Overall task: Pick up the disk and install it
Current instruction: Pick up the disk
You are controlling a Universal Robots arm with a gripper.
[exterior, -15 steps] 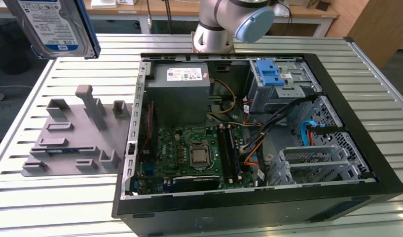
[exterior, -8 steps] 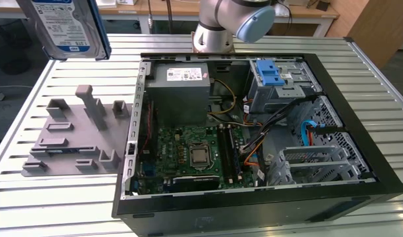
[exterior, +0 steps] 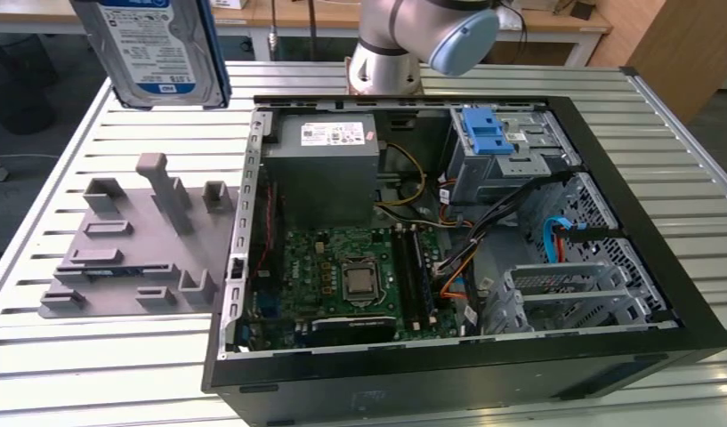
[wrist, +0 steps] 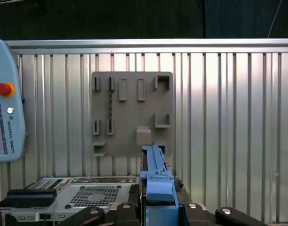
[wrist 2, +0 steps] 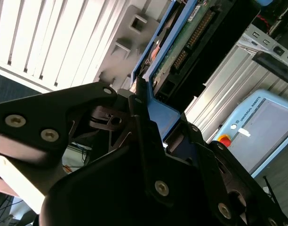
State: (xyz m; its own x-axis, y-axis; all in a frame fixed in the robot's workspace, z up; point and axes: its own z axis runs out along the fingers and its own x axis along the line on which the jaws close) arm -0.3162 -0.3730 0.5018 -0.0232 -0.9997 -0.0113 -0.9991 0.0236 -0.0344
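The disk (exterior: 152,49), a silver hard drive with a white-and-blue label and a blue carrier frame, hangs high above the table at the exterior view's upper left, off to the side of the open computer case (exterior: 648,267). In the second wrist view my gripper (wrist 2: 141,96) is shut on the disk's (wrist 2: 188,40) blue frame, with the green circuit-board underside facing the camera. The first wrist view shows the disk (wrist: 156,172) edge-on, rising from between the black fingers (wrist: 127,209), above the grey fixture plate (wrist: 132,113).
Inside the case are a grey power-supply box (exterior: 327,147), a motherboard (exterior: 351,276) and a metal drive cage with a blue latch (exterior: 488,133). The grey fixture plate (exterior: 138,240) with upright slots lies beside the case on the slatted table (exterior: 78,374). A teach pendant (wrist: 5,122) sits nearby.
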